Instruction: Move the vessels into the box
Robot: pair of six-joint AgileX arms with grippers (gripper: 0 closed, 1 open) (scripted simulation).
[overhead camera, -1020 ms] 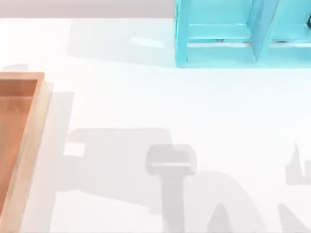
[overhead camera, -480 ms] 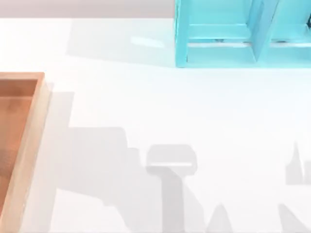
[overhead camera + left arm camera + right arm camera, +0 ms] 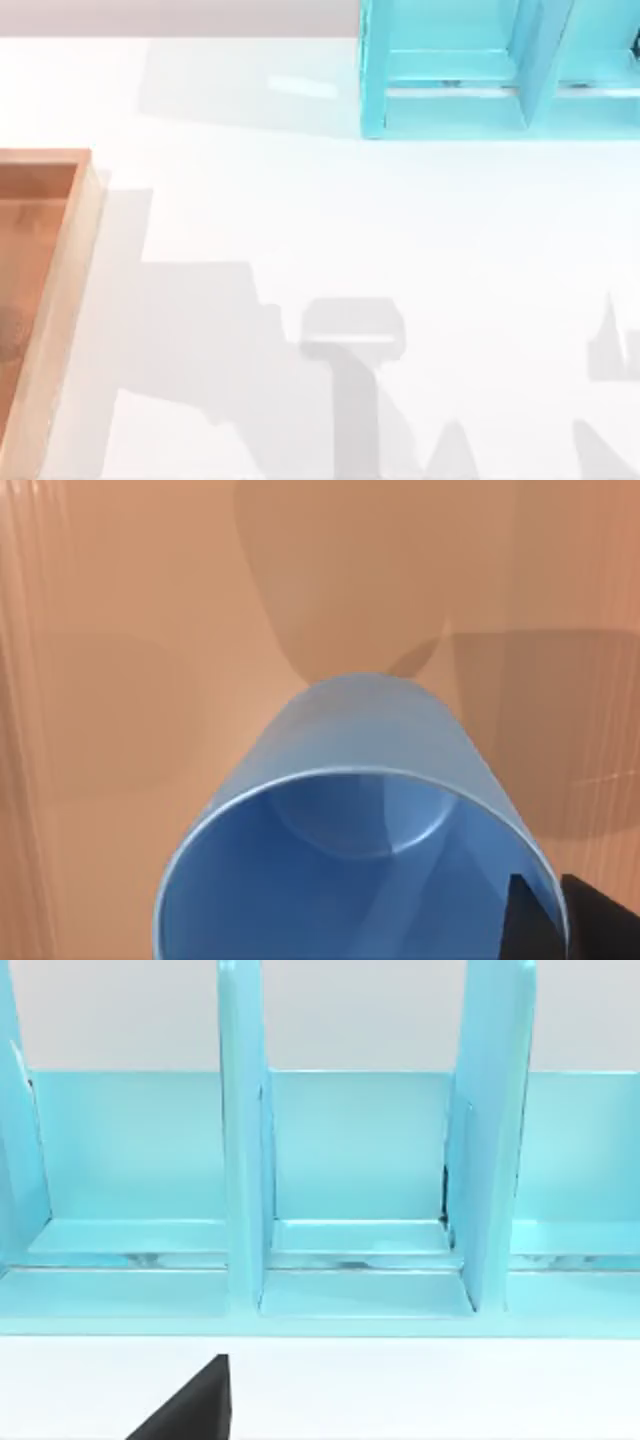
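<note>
From the top view, the white table [image 3: 330,220] carries the box [image 3: 60,300] at its left edge, round about nine o'clock, with the light wood rim wall running down toward seven o'clock and the orange-brown floor inside it. A cyan frame [image 3: 500,70] stands at the far side, between twelve and two o'clock, its dividers upright. Grey shadows of arms lie across the near half of the table, from six toward eight o'clock.

In my left wrist view, a blue cup [image 3: 360,820] hangs close under the camera, tilted so that I look into its round rim and down to its base. The orange-brown floor of the box lies behind it on every side, and the cup's shadow falls on that floor past the cup's base. A dark finger [image 3: 560,920] of my left gripper sits against the cup's rim. I cannot tell from this whether the left gripper is pinching the cup or standing spread beside it, nor whether the cup touches the floor.

In my right wrist view, the cyan frame faces me across a strip of white table, three of its compartments showing between upright dividers. A dark finger [image 3: 190,1410] of my right gripper juts in over the table, well short of the frame. I cannot tell whether that gripper is spread or pressed together.
</note>
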